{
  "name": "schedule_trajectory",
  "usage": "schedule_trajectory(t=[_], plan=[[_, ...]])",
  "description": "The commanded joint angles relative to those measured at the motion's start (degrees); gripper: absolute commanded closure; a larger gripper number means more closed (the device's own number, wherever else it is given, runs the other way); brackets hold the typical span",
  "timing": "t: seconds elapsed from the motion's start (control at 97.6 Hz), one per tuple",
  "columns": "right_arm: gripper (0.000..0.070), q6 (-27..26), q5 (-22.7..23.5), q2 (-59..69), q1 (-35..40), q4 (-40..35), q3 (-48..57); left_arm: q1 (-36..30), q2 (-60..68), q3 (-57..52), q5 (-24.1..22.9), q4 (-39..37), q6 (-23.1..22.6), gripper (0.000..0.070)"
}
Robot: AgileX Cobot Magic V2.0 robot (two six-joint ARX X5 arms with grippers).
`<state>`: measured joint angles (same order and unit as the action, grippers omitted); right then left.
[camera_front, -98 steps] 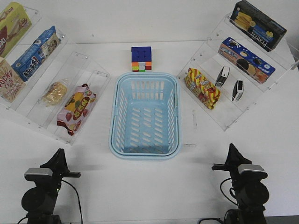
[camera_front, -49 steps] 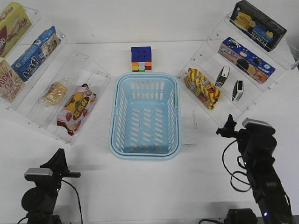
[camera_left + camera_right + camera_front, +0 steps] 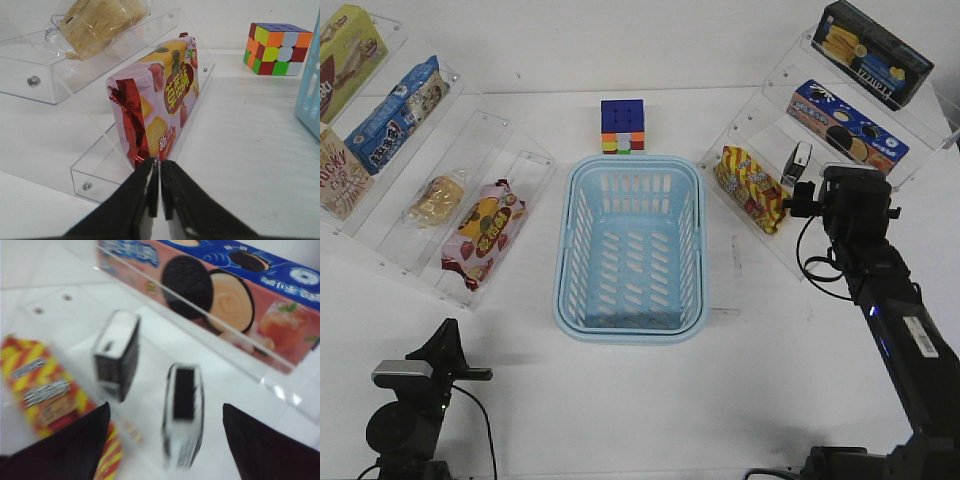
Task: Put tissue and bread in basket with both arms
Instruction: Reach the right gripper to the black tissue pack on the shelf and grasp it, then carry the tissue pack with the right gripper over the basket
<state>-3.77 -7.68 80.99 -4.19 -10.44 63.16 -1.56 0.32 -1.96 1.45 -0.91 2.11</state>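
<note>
While the left gripper sits parked at the table's near-left corner w/ fingers pressed together, the right gripper is over the right-hand acrylic rack, fingers spread wide either side of a tissue pack standing on edge, not touching it. A 2nd tissue pack stands just beside, near the striped snack bag. Bread lies in the left rack next to the strawberry packet; basket sits mid-table w/ nothing in it, Rubik's cube just behind.

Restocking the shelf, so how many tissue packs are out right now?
2, both standing on the right-hand shelf beside the striped snack bag: one tissue pack farther back, the other tissue pack between the open right claw fingers. The front view hides that second pack.
</note>
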Motion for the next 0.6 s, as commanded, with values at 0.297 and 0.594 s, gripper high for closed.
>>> schedule_trajectory(t=[0.297,0.594], plan=[[0.07,1.88,1.6,2.71,-1.51,1.29,4.57,0.04,-0.11,1.16,0.04,-0.85,0.11,0.0697],[0.07,-2.82,21.44,-10.69,4.7,-0.85,4.98,0.04,-0.11,1.16,0.02,-0.87,0.11,0.0697]])
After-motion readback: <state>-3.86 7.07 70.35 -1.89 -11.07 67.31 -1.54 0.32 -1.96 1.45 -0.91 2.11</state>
